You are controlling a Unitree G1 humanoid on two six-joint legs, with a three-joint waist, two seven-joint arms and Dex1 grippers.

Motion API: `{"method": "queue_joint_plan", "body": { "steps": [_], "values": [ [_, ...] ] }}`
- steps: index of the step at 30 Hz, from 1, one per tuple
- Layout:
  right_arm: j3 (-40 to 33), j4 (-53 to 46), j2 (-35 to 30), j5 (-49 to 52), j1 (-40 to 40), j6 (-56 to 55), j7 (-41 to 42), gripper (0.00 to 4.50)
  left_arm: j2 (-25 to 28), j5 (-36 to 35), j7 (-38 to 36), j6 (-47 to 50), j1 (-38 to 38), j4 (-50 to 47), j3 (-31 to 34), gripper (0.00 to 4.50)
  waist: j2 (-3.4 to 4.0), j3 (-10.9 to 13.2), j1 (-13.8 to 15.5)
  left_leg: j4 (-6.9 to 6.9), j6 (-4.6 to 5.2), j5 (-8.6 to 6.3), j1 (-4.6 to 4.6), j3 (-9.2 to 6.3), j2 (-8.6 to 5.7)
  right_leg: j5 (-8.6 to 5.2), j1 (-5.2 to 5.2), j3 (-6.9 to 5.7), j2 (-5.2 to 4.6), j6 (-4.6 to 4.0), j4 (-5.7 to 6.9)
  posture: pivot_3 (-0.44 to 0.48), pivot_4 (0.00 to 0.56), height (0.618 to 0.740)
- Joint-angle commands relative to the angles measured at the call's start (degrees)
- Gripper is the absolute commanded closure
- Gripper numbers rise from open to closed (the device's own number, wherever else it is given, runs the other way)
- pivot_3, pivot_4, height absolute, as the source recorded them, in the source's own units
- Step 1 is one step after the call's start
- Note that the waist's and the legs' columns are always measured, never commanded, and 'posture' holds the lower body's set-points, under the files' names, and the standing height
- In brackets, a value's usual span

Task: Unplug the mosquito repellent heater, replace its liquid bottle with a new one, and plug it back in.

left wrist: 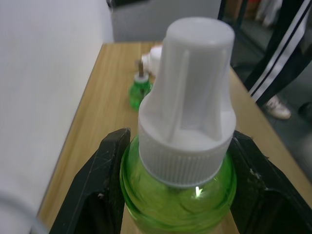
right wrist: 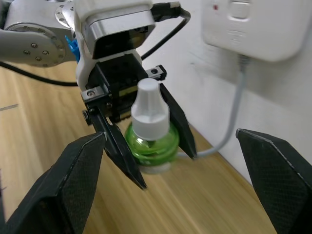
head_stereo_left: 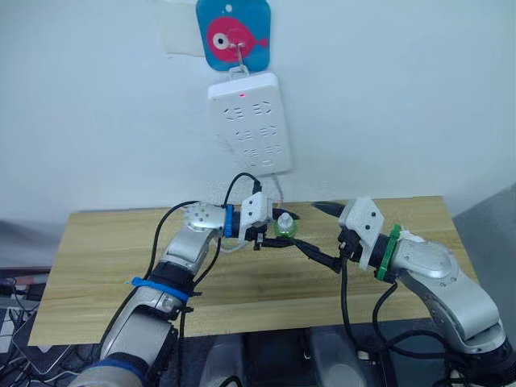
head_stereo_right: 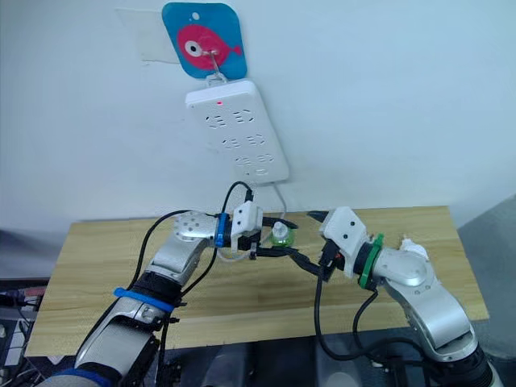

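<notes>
My left gripper [head_stereo_left: 282, 235] is shut on a green liquid bottle [head_stereo_left: 285, 226] with a tall white cap [left wrist: 197, 83], holding it upright low over the table near the wall. My right gripper [head_stereo_left: 306, 226] is open just to the bottle's right, with its fingers pointing at it and not touching it. Farther right on the table a second green bottle [left wrist: 140, 90] stands with a bare wick and no cap. A small white rounded unit, apparently the mosquito repellent heater [left wrist: 153, 53], lies just behind that second bottle. The heater [head_stereo_right: 411, 244] also peeks out behind my right arm.
A white power strip [head_stereo_left: 250, 121] hangs on the wall above the wooden table [head_stereo_left: 105, 266], under a blue fish hook [head_stereo_left: 232, 32]. Its cord [right wrist: 234, 122] drops to the tabletop behind the held bottle. A person's legs [left wrist: 278, 58] stand beyond the table's right end.
</notes>
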Motion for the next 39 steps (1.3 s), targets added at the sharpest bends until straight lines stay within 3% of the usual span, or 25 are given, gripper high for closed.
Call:
{"method": "queue_joint_plan", "body": {
  "steps": [1,9,12,20,25,32,35,39],
  "values": [
    [1.33,-3.50,1.70,-1.04,0.73,0.97,-3.40,0.00,-1.65,0.38,-1.28,-0.91,-1.50,1.43,-0.67,2.23,0.00,0.00,-0.45,0.02,-0.01,0.00,0.00,0.00,0.00,0.00,0.00,-0.01,0.00,0.00,0.01,-0.150,0.265,0.740],
    [3.56,-1.23,4.63,-2.85,-0.23,1.76,-6.65,0.00,-2.93,0.87,-2.77,-2.18,-1.95,1.95,-0.63,2.23,0.01,-0.03,-0.76,0.06,-0.05,0.03,0.01,-0.01,0.00,0.00,-0.01,0.01,0.00,0.00,0.08,-0.148,0.251,0.740],
    [3.58,-0.29,4.97,-2.64,-0.10,1.35,-6.36,0.60,-3.26,0.81,-2.57,-1.71,-1.74,1.37,-0.51,2.23,0.01,-0.05,-0.70,0.07,-0.06,0.03,0.00,-0.01,-0.01,0.00,-0.01,0.02,-0.01,0.00,0.07,-0.140,0.248,0.740],
    [4.07,-0.60,4.06,-1.84,1.30,0.04,-4.20,3.39,-3.41,0.18,-2.12,-1.06,-0.89,0.23,0.16,2.23,0.01,-0.08,-0.67,0.10,-0.06,0.04,0.01,0.01,-0.01,0.00,-0.01,0.02,-0.02,0.00,0.10,-0.124,0.244,0.740],
    [3.33,0.05,2.92,-0.21,1.07,-2.37,-0.22,3.45,-3.38,-0.76,-3.63,-0.68,-0.47,-0.97,0.05,2.23,0.02,-0.10,-0.63,0.16,-0.06,0.04,0.01,0.00,-0.01,0.00,-0.01,0.02,-0.02,0.00,0.18,-0.115,0.244,0.740],
    [3.57,16.87,-7.78,3.72,-9.26,-20.88,28.90,3.45,-1.63,-2.16,-14.63,-7.36,0.12,-0.30,-1.92,2.23,0.02,-0.10,-0.66,0.53,0.06,-0.04,0.01,0.09,-0.01,0.00,0.02,0.01,0.02,0.00,0.40,-0.101,0.254,0.740],
    [5.27,28.29,-7.80,4.83,-16.37,-26.52,40.59,3.45,-1.17,-1.94,-18.96,-12.29,0.04,1.28,-3.43,2.23,0.02,-0.10,-0.65,0.60,0.04,-0.02,-0.01,0.10,0.00,0.00,0.02,0.01,0.05,0.00,0.44,-0.060,0.251,0.740],
    [7.11,38.53,-5.93,3.21,-22.93,-32.34,46.95,3.45,-2.71,-1.09,-19.15,-16.08,-1.60,4.44,-4.53,2.23,0.01,-0.10,-0.36,0.68,0.01,-0.01,-0.02,0.10,-0.01,0.00,0.02,-0.01,0.02,0.00,0.49,-0.031,0.252,0.740]
  ]
}}
